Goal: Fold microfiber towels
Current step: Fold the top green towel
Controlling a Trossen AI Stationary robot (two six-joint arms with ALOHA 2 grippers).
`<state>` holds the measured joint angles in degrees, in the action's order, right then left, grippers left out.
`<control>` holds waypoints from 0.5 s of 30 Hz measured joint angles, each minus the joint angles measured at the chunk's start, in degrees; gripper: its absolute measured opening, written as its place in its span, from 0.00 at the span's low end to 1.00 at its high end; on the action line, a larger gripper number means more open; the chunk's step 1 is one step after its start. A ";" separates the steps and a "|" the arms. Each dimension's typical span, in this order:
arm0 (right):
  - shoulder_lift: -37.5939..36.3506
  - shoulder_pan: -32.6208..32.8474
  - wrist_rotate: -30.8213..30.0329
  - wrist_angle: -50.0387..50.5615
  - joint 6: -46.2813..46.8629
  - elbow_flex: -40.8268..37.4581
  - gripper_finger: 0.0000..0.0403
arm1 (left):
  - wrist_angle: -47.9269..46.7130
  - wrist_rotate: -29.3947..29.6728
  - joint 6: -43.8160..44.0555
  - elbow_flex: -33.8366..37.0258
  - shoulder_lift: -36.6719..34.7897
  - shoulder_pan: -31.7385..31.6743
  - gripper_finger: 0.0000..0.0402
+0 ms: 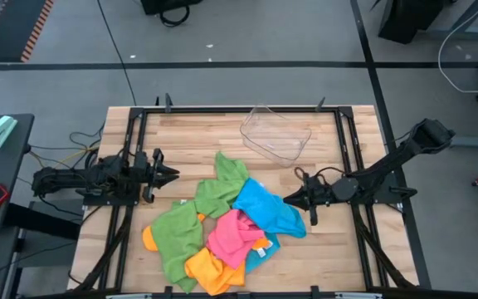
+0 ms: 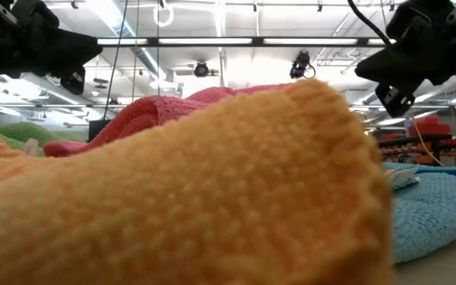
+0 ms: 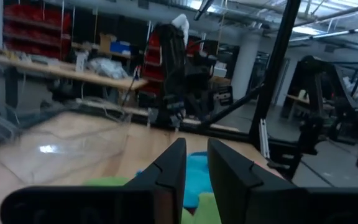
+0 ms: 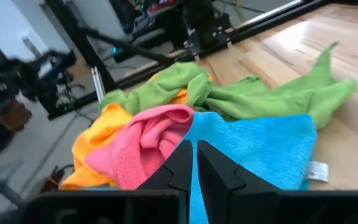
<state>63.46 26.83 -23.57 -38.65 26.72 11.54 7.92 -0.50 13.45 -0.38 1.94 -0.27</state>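
We see crumpled towels point(image 1: 222, 228) heaped below the clear tray point(image 1: 275, 133); left tool point(image 1: 173, 174) narrow, right tool point(image 1: 289, 200) closed, both empty. The right wrist view shows the blue towel's tag point(image 4: 316, 170).

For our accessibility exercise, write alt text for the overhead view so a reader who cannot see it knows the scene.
A crumpled heap of microfiber towels in green, blue, pink and orange lies on a wooden table, none folded. The left gripper and right gripper flank the heap, holding nothing; a clear plastic tray sits behind.

Green, blue, pink, orange towels point(image 1: 222, 228)
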 joint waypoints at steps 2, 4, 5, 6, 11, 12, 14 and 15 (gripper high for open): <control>2.59 -0.02 0.03 1.38 -1.30 2.01 0.08 | -0.45 -0.01 0.61 0.00 1.17 0.35 0.19; 5.04 0.00 0.09 2.67 -2.42 3.90 0.08 | -0.33 -0.01 1.16 0.00 2.44 0.55 0.20; 6.28 0.00 0.11 2.78 -2.82 4.82 0.08 | -0.37 -0.05 1.63 0.00 3.13 0.55 0.21; 7.41 -0.02 0.29 2.96 -3.32 5.61 0.08 | -0.38 -0.01 2.39 0.00 3.80 0.55 0.22; 12.28 -0.08 1.41 3.34 -7.17 9.35 0.08 | -0.25 0.01 4.96 0.00 7.59 0.53 0.30; 13.00 -0.14 1.41 3.49 -8.06 10.08 0.08 | -0.44 -0.01 5.53 0.00 8.30 0.53 0.32; 14.16 -0.76 1.84 4.22 -9.60 11.58 0.08 | -0.70 -0.01 6.22 -0.17 9.88 0.53 0.36; 14.62 -1.30 2.21 4.72 -10.14 12.34 0.08 | -1.49 -0.01 6.62 -0.48 10.75 0.53 0.38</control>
<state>78.08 25.53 -21.36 -33.93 16.58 23.88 6.43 -0.51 20.07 -0.86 12.68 0.25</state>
